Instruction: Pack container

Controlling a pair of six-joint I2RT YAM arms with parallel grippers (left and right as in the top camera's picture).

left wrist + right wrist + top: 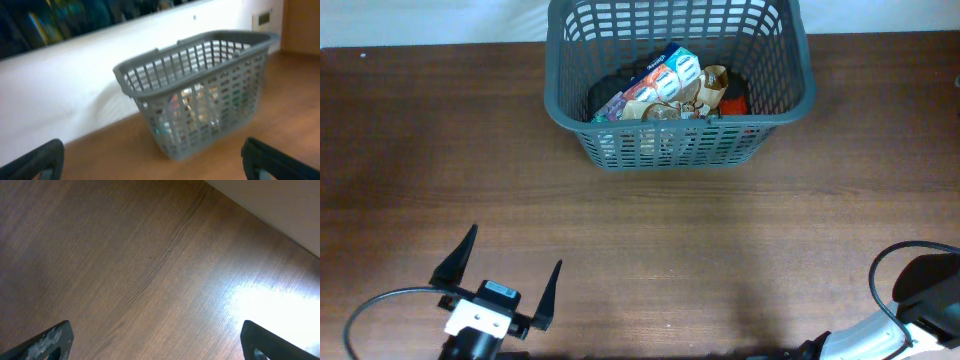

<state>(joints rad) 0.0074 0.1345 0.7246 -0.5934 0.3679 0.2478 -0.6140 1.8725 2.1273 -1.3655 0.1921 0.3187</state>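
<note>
At far edge: container [670, 150] with groceries [665, 85]; left fingers [458, 258], right fingers [47, 339] spread wide.

Open bench [650, 250] running up to the basket [670, 150] at the far edge
Bare wood is stretching from the left gripper [515, 246], jaws spread wide, to the slotted walls, which are barring sideways entry; only the top is gaping open, over groceries [670, 85] covering the floor. A white wall [60, 90] is rising just behind.

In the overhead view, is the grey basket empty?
No, the basket holds several packages, among them a blue carton lying near its middle.
</note>
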